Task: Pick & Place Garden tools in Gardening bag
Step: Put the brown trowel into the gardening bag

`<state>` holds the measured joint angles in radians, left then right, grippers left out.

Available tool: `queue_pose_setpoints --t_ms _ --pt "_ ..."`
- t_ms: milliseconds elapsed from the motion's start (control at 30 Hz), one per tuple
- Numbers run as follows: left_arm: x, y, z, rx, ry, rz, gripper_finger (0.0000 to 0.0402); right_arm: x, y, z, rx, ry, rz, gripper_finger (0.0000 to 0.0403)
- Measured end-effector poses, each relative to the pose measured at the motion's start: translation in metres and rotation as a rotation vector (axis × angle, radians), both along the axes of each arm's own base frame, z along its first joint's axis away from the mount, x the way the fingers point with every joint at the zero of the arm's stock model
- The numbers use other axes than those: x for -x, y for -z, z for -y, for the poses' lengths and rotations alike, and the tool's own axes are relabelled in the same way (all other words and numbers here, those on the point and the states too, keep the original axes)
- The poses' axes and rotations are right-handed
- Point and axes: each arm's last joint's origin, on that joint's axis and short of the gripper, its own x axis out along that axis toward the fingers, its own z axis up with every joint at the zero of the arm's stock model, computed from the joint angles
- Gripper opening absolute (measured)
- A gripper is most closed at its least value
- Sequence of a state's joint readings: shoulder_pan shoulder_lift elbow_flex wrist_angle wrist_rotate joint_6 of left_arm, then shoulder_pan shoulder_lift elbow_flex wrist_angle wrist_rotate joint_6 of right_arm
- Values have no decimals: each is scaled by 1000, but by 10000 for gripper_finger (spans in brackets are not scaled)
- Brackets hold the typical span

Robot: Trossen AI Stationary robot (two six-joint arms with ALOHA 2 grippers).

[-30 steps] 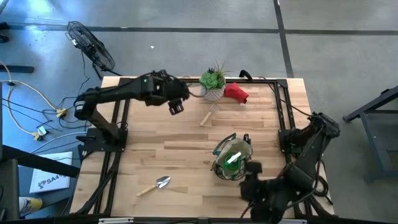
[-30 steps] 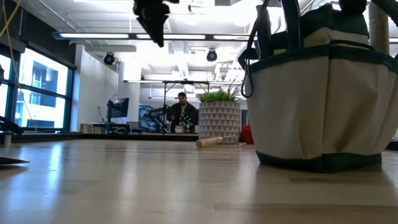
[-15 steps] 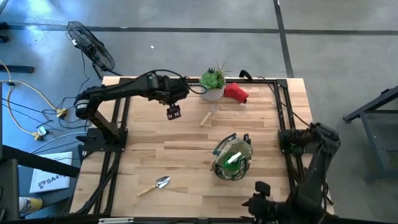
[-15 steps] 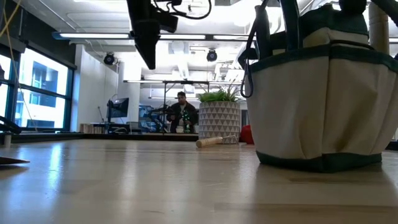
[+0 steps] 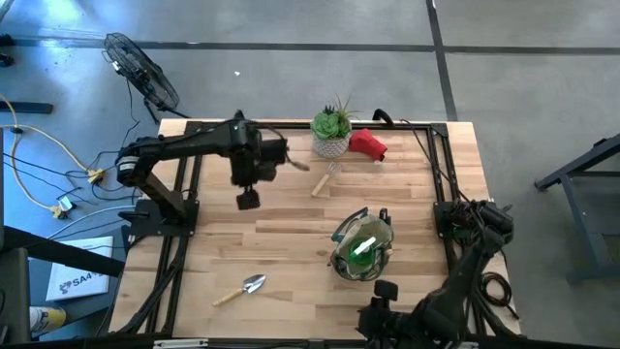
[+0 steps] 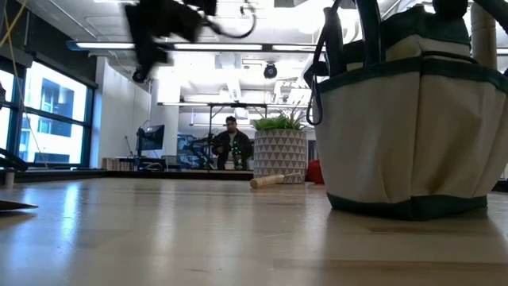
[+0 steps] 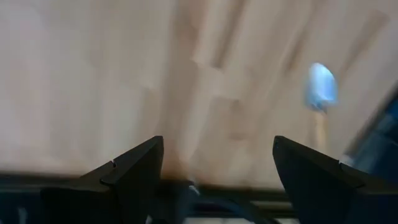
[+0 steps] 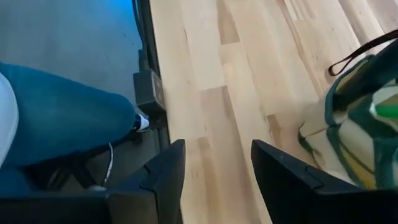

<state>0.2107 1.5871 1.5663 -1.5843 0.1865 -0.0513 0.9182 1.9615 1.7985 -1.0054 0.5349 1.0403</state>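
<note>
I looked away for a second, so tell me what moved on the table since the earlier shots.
The left claw swung from beside the potted plant toward the table's middle, jaws open and empty. The right claw pulled back along the near edge, away from the bag, also open and empty. Nothing was picked up or dropped. The bag, the trowel, the wooden-handled tool and the red item stayed put.

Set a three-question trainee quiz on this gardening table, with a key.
1. True or false: the silver trowel with wooden handle lies inside the round tan canvas bag with dark green rim.
2. Which claw hangs open above bare wood between the green spiky plant in a white pot and that trowel? A left B right
3. Fill in: the red soft item lies beside the ____.

Key: 1 false; 2 A; 3 plant
</note>
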Motion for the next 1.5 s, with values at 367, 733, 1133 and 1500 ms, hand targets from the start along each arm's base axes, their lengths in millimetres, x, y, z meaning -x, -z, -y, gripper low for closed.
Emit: queue_pose_setpoints --t_ms 367,733,1133,1500 --pt "4 -2 89 183 8 -62 297 7 -1 -4 62 -95 -7 176" --pt "20 9 219 193 -38 93 297 15 -1 -10 79 -123 5 176" --pt "64 13 292 165 -48 234 297 18 -3 -13 165 -217 33 176" --pt "87 53 282 -89 -241 -71 297 5 -15 -3 279 -310 103 176"
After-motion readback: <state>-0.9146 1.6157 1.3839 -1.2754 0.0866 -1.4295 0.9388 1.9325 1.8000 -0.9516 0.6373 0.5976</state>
